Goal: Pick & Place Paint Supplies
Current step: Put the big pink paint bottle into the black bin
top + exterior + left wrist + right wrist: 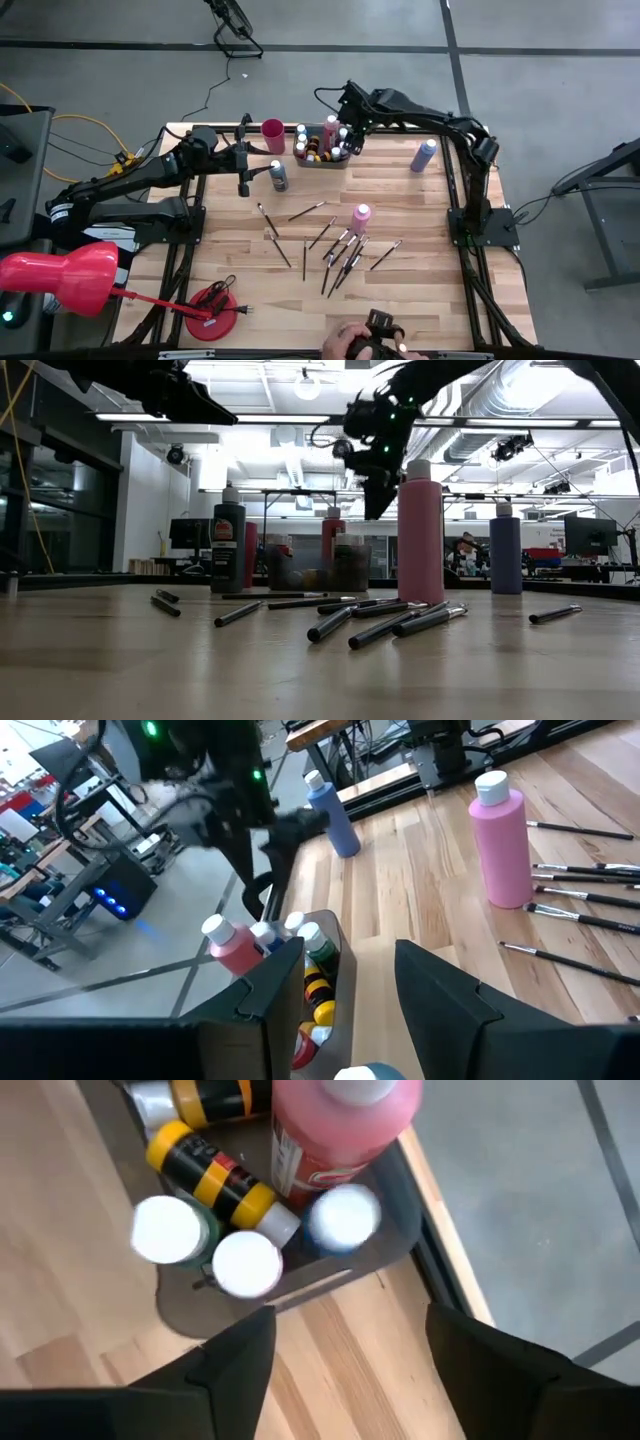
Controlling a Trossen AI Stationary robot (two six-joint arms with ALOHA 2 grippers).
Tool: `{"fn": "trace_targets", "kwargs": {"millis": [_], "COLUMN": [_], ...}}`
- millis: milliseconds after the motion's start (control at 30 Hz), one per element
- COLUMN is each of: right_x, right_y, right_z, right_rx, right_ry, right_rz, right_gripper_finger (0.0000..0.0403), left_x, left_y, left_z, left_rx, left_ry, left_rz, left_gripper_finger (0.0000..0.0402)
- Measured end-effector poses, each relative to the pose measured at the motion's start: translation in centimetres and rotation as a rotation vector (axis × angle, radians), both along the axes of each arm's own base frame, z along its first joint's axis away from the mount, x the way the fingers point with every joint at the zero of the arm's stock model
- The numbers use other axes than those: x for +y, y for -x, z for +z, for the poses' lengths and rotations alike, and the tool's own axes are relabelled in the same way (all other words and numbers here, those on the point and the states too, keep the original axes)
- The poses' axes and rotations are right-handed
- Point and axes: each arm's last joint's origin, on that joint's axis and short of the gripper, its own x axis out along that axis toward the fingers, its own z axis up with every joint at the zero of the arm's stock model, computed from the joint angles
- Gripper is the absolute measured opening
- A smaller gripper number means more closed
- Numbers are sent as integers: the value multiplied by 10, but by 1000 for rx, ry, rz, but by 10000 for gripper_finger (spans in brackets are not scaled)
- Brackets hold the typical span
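Observation:
A grey tray [320, 158] at the table's far middle holds several small paint bottles [250, 1230], among them a red one [340, 1120] and a yellow-and-black one lying down. My right gripper [345, 1320] hangs open above the tray's right end [343, 140], holding nothing. My left gripper [350, 960] waits open, raised at the far left [258, 165], near a dark bottle [278, 176] standing on its base. A pink bottle [361, 217] and a lavender bottle [424, 155] stand upright on the table. Several thin brushes [335, 250] lie flat at mid-table.
A pink cup [272, 135] stands left of the tray. A red round holder [212, 310] sits at the near left corner. A person's hand [360, 343] shows at the near edge. Bare wood lies right of the brushes [450, 270].

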Motion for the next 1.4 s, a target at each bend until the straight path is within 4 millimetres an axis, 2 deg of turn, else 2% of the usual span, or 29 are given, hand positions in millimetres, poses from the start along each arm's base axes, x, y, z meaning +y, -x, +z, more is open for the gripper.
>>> {"fn": "trace_targets", "kwargs": {"millis": [267,433,767,1067,1400], "right_x": [20,34,71,97,119], "right_y": [21,36,77,117,162], "right_z": [42,57,46,38,53], "right_rx": [-107,-137,-162,-210,-363], "right_ry": [-66,-159,-155,-216,2], "right_rz": [20,3,50,-119,-267], "right_gripper_finger": [257,251,247,247,247], "left_x": [0,0,0,0,0], "left_y": [0,0,0,0,0], "left_z": [0,0,0,0,0], "left_rx": [0,0,0,0,0], "left_ry": [0,0,0,0,0], "left_rz": [0,0,0,0,0], "left_gripper_finger": [152,152,152,152,152]}}
